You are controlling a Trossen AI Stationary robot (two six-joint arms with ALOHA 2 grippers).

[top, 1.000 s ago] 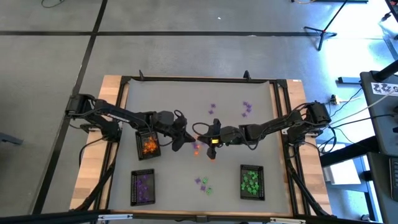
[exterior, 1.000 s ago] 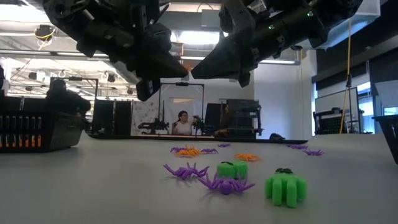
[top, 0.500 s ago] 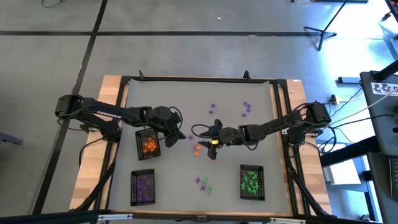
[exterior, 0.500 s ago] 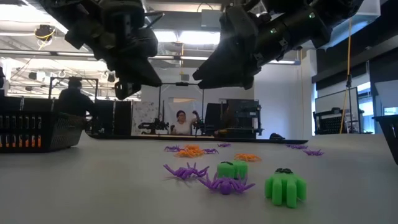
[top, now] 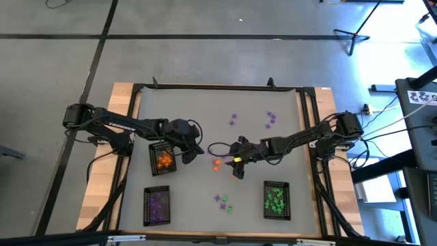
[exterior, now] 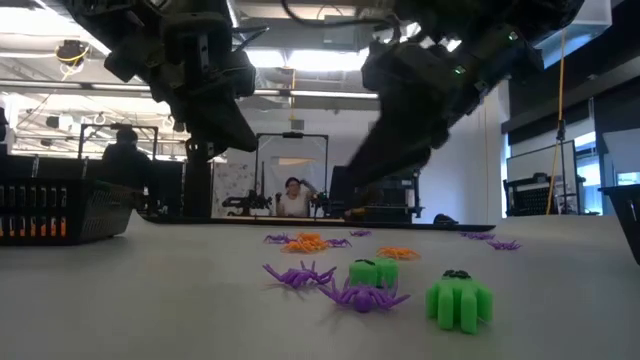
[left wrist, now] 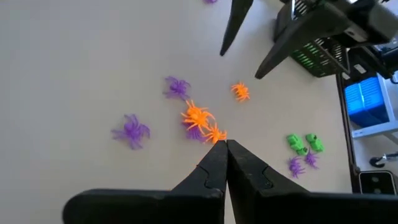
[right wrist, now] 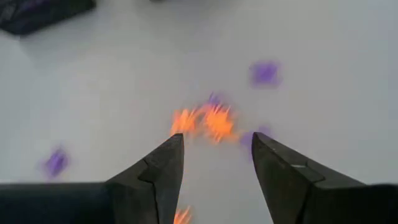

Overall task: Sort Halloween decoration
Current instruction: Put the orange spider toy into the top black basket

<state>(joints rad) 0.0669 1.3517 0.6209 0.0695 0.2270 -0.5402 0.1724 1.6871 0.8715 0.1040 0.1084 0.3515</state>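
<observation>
The little orange trinkets (top: 216,164) are the target here, a small cluster loose on the bench (top: 205,116) near the middle, with a few purple ones mixed in right beside them. The right pincer (right wrist: 214,163) hangs just above that cluster with its fingers spread apart and nothing in them, I'd guess lined up to drop onto one of the orange bits. The left pincer (left wrist: 225,152) is clenched tight, and I can't make out anything pinched in it; it sits just beside the tray of orange pieces (top: 163,159). The purple tray (top: 157,205) and green tray (top: 276,199) sit along the near edge, with a few green and purple strays (top: 223,202) between them, so sorting clearly isn't finished.
</observation>
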